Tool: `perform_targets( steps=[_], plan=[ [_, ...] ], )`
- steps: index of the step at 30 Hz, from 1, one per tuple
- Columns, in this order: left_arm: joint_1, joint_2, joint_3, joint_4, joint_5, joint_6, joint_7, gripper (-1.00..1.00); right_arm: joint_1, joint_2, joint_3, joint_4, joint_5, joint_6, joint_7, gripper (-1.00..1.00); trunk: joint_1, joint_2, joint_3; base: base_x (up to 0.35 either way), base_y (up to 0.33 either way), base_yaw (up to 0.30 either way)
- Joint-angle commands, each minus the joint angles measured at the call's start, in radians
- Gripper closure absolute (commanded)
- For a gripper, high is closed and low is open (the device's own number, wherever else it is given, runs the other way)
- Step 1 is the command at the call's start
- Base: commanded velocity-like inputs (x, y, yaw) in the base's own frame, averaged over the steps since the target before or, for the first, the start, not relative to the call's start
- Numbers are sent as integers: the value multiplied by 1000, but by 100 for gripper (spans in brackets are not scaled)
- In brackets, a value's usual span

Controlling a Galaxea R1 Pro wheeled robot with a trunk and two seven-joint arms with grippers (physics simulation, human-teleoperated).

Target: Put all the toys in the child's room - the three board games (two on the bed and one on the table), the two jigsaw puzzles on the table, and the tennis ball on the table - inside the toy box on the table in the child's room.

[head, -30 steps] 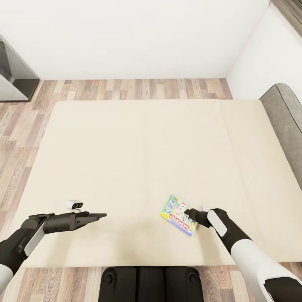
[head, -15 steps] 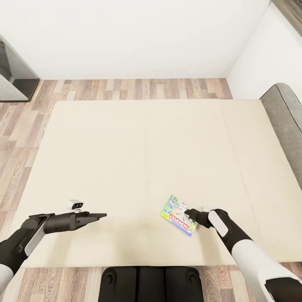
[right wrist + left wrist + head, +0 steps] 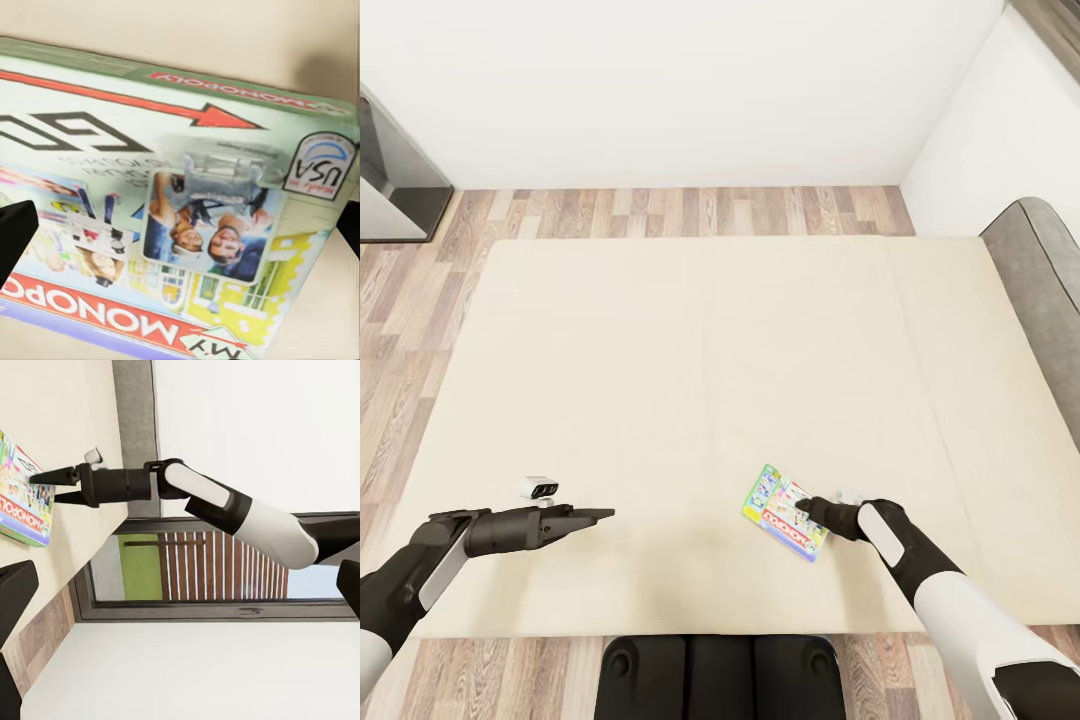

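While the robot stands at a long side of the bed (image 3: 690, 330), both of its arms reach out over the beige mattress. One board game (image 3: 785, 511), a flat green-bordered box with red "Monopoly" lettering along one edge, lies flat on the mattress close to the near edge and over toward the robot's right. The right gripper (image 3: 807, 510) sits low at the box's right-hand side, its dark fingers (image 3: 54, 475) spread apart above and beside the printed lid; in the left wrist view the two tips stand clearly separated with nothing between them, so the jaws are released and grasp nothing. From the right wrist camera the box (image 3: 172, 217) lies directly below, its arrow print and photo panel sharp, with the gripper's fingertips dark at the side edges of the picture.

The left gripper (image 3: 600, 514) hovers over bare mattress well apart from the game, pointing across toward the right arm. Its long fingers lie so close together in the head view that I cannot tell whether they are parted or clenched; nothing is held between them. A small white block with two dark spots (image 3: 540, 487) shows just beyond the left arm.

Past the mattress runs a wood-plank floor (image 3: 690, 212) and a white wall, with the grey headboard (image 3: 1045, 290) at the right and a dark-framed window (image 3: 217, 566) visible from the left wrist.
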Motion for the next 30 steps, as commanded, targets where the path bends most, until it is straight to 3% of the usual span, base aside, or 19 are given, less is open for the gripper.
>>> perform_targets(
  steps=[1,8,30],
  plan=[
    [-1,1,-4,0,6,11,-2,-100,0,-1,5,0,6,3,2,-100,1,-2,-1,0,0,0],
    [-1,1,-4,0,6,11,-2,-100,-1,-1,3,2,37,3,10,-100,1,-2,-1,0,0,0],
    [-1,1,-4,0,6,11,-2,-100,-1,-1,2,5,41,3,12,-100,1,-2,-1,0,0,0]
  ],
)
